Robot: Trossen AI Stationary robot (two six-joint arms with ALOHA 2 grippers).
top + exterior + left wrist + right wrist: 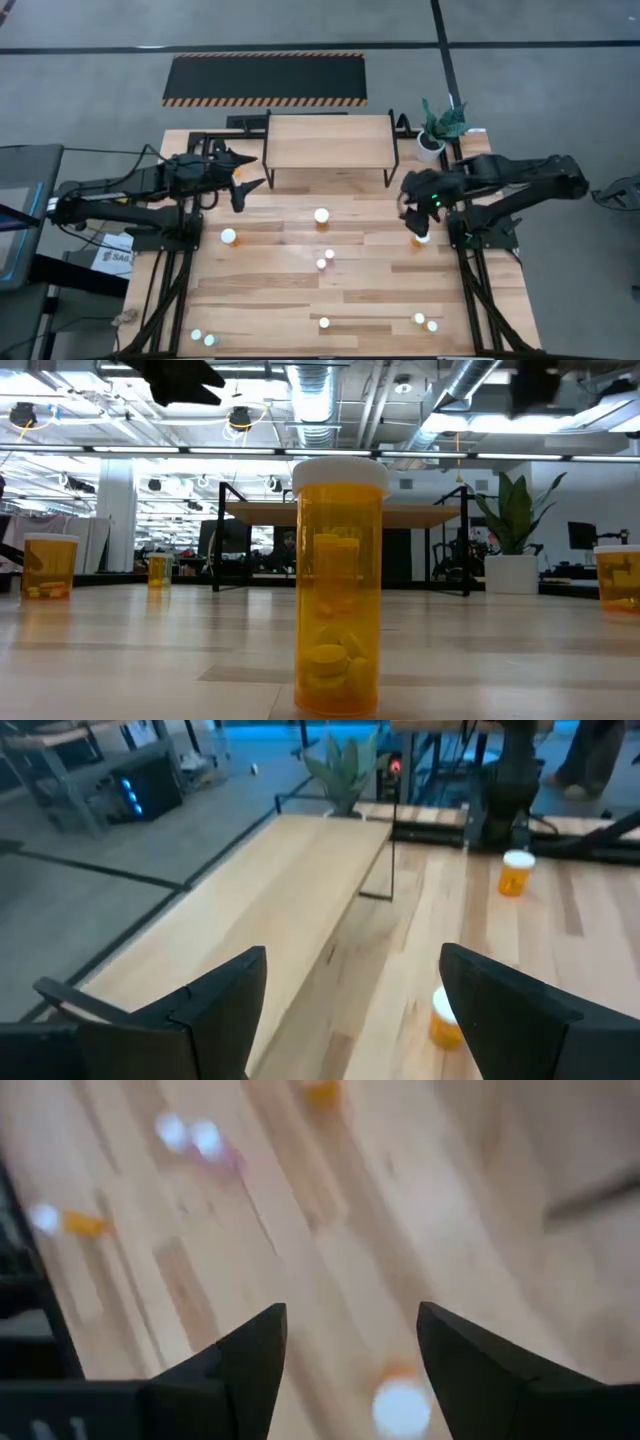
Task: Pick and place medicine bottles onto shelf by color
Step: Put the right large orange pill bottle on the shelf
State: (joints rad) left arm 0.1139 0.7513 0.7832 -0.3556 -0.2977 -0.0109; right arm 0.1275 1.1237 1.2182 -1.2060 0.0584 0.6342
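The shelf (pixel 330 143), a light wood top on thin black legs, stands at the table's far middle. Several white-capped medicine bottles stand scattered on the tabletop, among them one at the middle (pixel 321 215), one toward the left (pixel 229 237) and one at the right (pixel 423 238). An orange one (pixel 338 585) fills the low view. My left gripper (pixel 247 172) (pixel 350 960) hangs open and empty beside the shelf's left end. My right gripper (pixel 413 218) (pixel 350 1315) is open, tipped down, high above the right bottle's white cap (pixel 400 1405).
A white pot with a green plant (pixel 436 128) stands at the shelf's right end. More bottles stand near the front edge at left (pixel 202 338), middle (pixel 324 323) and right (pixel 426 321). A black mat with striped edges (pixel 265 78) lies on the floor beyond the table.
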